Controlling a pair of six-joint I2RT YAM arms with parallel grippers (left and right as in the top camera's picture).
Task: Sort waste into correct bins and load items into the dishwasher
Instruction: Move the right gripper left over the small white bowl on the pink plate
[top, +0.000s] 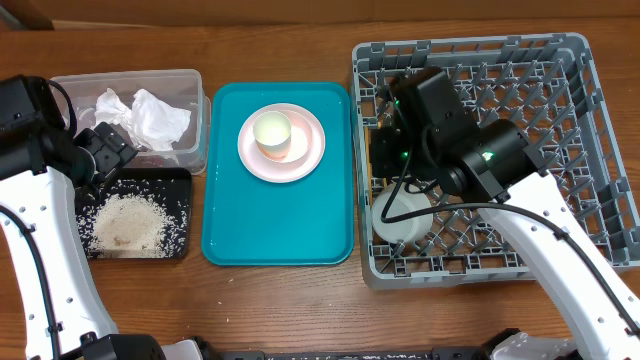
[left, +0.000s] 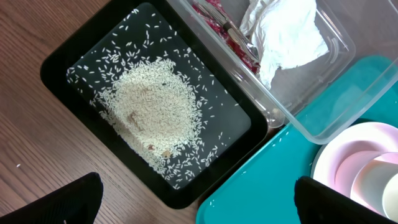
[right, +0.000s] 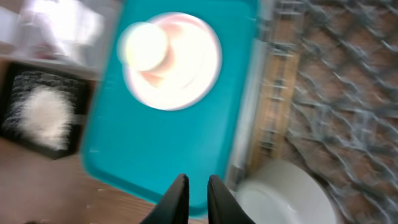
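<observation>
Right claw (right: 197, 190), almost closed, empty, is being held over middle of dish rack's (top: 600, 150) left side by white bowl (top: 400, 215); left claw (left: 199, 196), wide open. Cup (top: 272, 130) on plate (top: 305, 162): fuller opening is being advised before descent.

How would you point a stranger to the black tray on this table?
Find the big teal tray. Two containers lie to its left in the overhead view; the black tray is the one nearer the bottom edge, beside the clear tub. It alone is shallow, glossy black and holds a heap of rice.
</observation>
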